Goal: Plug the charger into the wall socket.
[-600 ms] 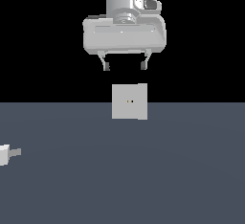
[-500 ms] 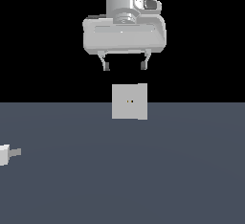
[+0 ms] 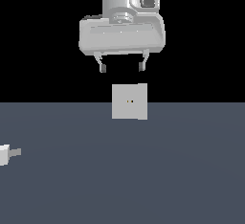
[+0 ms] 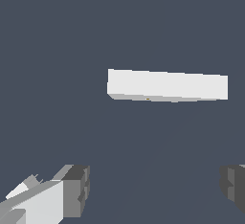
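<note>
Below the gripper (image 3: 122, 68), and apart from its fingertips, stands the wall socket (image 3: 129, 101), upright on the floor (image 3: 143, 180), its two small dark-yellow holes facing the exterior camera. Jaws spread wide, nothing between them; both fingers (image 3: 102, 66) hang in open air. Wrist view agrees: the two finger pads (image 4: 75, 189) sit far apart with only bare floor between, and the socket (image 4: 167, 85) shows as a pale slab seen from above.

Charger (image 3: 5, 155) lies on the floor far out toward the exterior view's left edge, well apart from the gripper and lower than it, partly cut off by the frame. Its grey prong stub points toward the exterior view's right, roughly toward the socket side.

Progress, as judged: nothing accomplished yet. Charger not grasped, not lifted, not aligned. Remaining: travel over to the charger, descend, close on its body, carry it to the socket, line up the prongs with the holes, insert.
</note>
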